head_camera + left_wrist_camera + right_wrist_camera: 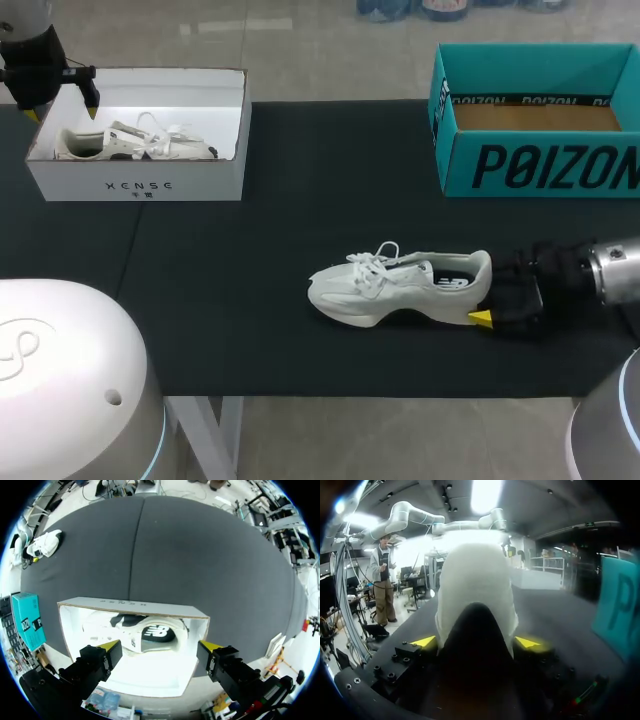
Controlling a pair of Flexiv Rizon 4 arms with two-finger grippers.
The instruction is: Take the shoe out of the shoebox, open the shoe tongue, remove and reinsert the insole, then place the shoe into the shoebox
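Shoe (395, 285) stands on its sole at centre frame on the black mat (250, 200), out of any box. Right gripper (475, 642) appears clamped on its heel. Left gripper (159, 645) hangs spread over the white shoebox (140, 185), upper left, which holds another shoe (130, 142). Teal shoebox (540, 165), upper right, is empty. Judgement: removal done; tongue and insole state unclear; boxing remains.

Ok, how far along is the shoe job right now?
Done: one white shoe lies out on the mat. In hand: right gripper clasps its heel; left gripper hangs open over the white box holding a second shoe. Left: tongue, insole, reboxing; the teal box is empty.
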